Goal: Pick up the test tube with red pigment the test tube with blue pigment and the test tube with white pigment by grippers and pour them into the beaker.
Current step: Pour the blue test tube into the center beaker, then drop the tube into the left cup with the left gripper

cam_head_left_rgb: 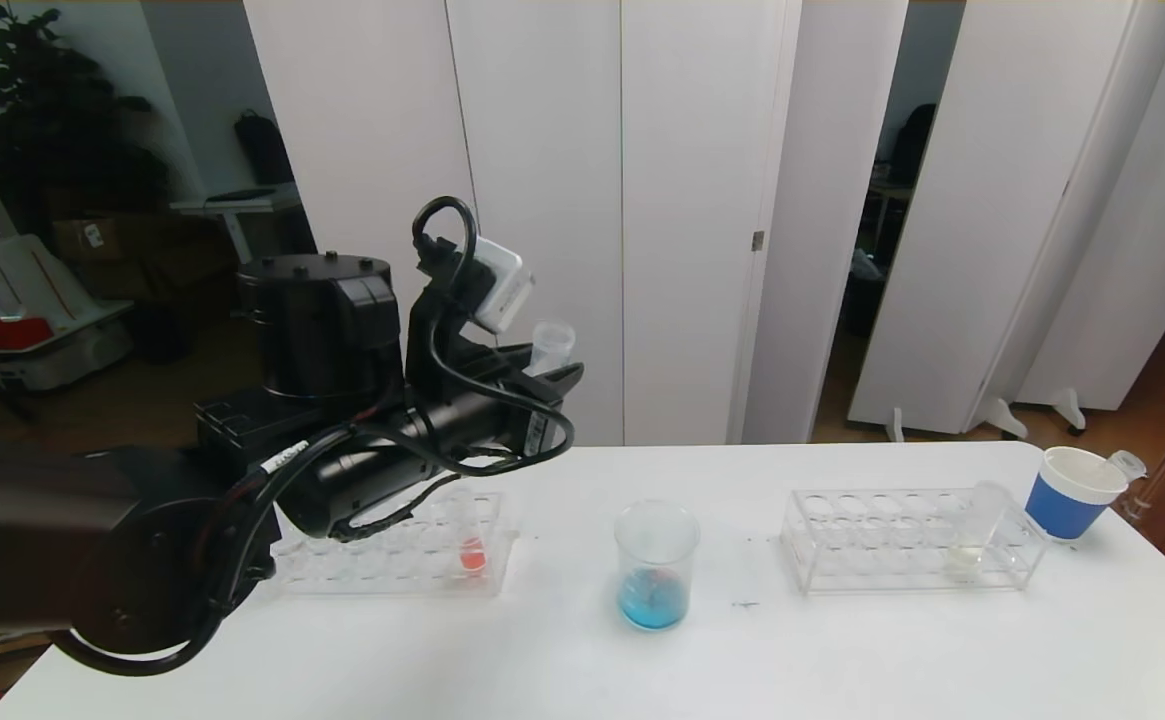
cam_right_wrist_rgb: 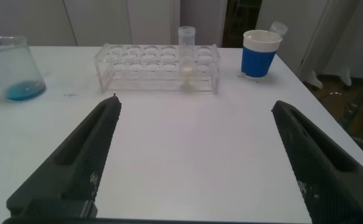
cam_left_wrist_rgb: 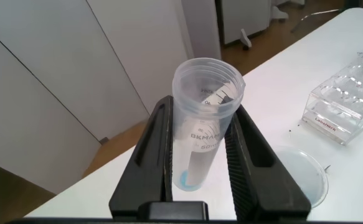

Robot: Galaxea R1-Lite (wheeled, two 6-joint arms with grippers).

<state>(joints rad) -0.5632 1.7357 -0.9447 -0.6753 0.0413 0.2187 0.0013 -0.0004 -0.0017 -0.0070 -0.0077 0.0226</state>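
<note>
Tube with blue pigment (cam_left_wrist_rgb: 203, 118) | light, slick, nearly empty | clamped mid-body by left gripper (cam_left_wrist_rgb: 200, 152) | right gripper (cam_right_wrist_rgb: 193, 155) spread, empty, near table's front edge.

**Room and background**

White folding partition panels (cam_head_left_rgb: 622, 200) on small feet stand behind the white desk (cam_head_left_rgb: 842, 650). Brown floor (cam_head_left_rgb: 1122, 410) beyond. At far left, a dark potted plant (cam_head_left_rgb: 32, 110), cardboard boxes (cam_head_left_rgb: 92, 238) and a small white side table (cam_head_left_rgb: 232, 205).

The clear tube (cam_left_wrist_rgb: 205, 109) bears partly readable grey print, "BKMA" and "50", beside graduation lines; a rack (cam_left_wrist_rgb: 349, 93) label is too small to read
</note>
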